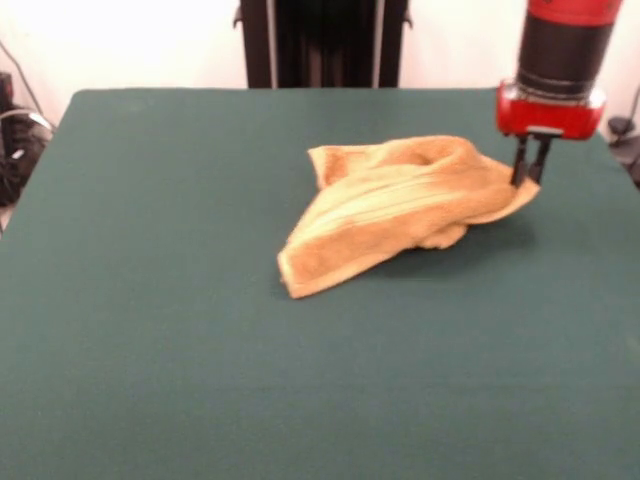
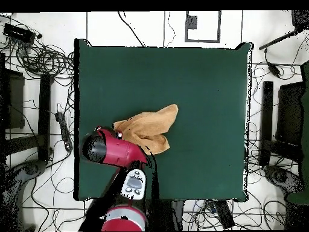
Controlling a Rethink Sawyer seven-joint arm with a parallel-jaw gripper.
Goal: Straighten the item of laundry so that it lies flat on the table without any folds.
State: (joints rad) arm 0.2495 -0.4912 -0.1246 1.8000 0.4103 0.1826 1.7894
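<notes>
A: Where's the towel [image 1: 400, 205] sitting rn?

B: It's lying bunched toward the bench's [image 1: 150, 330] robot-side half, off-centre. In the front view it's sprawling right of the middle; one corner is pointing down-left, flat on the green, w/ a paler band showing across the fold. The rest is heaping up in a hump.

A: And the claw [image 1: 531, 165]?

B: Its two fingers are pressing close together and pinching the towel's right-hand edge, w/ the cloth looking slightly lifted there. From overhead the arm is covering that end, so I'm going by the front view only.

A: What's worrying you?

B: Few things, all judgement calls. It's holding just a thin bit of edge, so terry may be slipping out if the pull is quick. Also it's gripping an edge, maybe not a true corner – can't tell – so dragging could be shifting the whole heap across the bench instead of opening it. The fold under the hump could be getting rolled tighter if the pull is going toward the pile rather than away.

A: Bench edge?

B: The claw is working nearer that side than the middle; a long outward pull might be dragging cloth over the rim.
</notes>
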